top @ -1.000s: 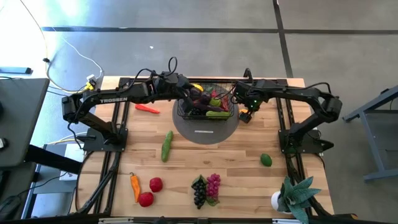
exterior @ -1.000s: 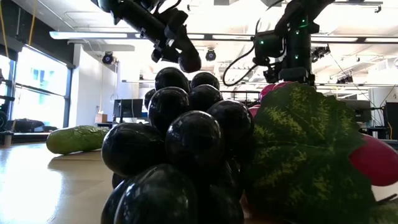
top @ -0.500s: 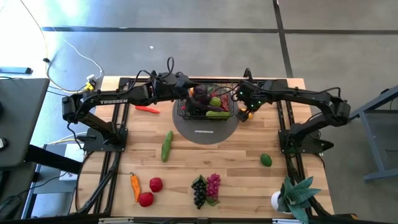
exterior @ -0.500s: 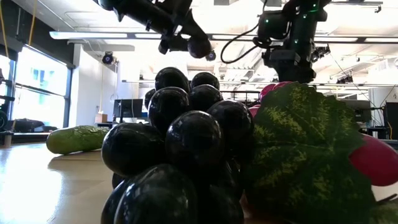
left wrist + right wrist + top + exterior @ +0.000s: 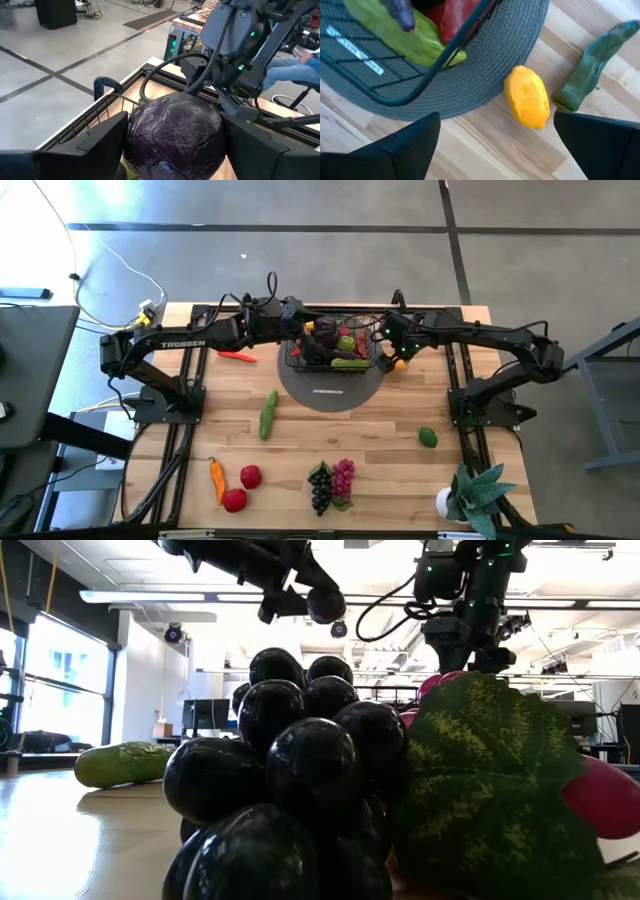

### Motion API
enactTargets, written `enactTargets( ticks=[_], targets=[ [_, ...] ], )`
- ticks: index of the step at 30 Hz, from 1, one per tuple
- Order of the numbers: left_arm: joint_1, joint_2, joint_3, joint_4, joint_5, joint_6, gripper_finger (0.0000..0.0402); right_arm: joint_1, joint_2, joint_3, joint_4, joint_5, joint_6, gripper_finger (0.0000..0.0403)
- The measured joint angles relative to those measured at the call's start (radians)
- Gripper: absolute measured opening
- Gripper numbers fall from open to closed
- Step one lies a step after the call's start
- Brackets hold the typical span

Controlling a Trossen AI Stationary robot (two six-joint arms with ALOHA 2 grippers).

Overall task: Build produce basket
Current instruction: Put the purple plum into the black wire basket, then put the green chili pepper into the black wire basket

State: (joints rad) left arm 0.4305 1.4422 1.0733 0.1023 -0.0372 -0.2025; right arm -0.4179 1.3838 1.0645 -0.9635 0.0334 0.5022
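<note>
Left wrist view: the left claw (image 5: 172, 145) pinches a purple cabbage (image 5: 175, 135) above the basket (image 5: 332, 348); released off-centre, it may roll out.

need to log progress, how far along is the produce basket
Partly done. The basket already holds several pieces of produce. In hand: the left gripper holds a purple cabbage over it, while the right gripper hangs open above a lemon beside the grey mat. Left on the table: cucumber, tomatoes, grapes, a lime, peppers.
</note>
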Motion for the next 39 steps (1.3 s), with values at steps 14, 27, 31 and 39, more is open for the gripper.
enactTargets(
  ticks=[14, 27, 31, 39],
  targets=[
    [0.001, 0.000, 0.000, -0.139, -0.103, -0.034, 0.0290, 0.000, 0.000, 0.000, 0.004, 0.000, 0.179, 0.0374],
    [0.050, 0.029, 0.000, -0.138, -0.030, -0.083, 0.0341, 0.000, 0.000, 0.000, 0.004, 0.000, 0.179, 0.0374],
    [0.055, 0.043, 0.000, -0.133, -0.023, -0.076, 0.0384, 0.000, 0.000, 0.000, 0.004, 0.000, 0.179, 0.0374],
    [0.056, 0.037, 0.000, -0.156, -0.053, 0.046, 0.0397, 0.000, 0.000, 0.000, 0.004, 0.000, 0.179, 0.0374]
  ],
)
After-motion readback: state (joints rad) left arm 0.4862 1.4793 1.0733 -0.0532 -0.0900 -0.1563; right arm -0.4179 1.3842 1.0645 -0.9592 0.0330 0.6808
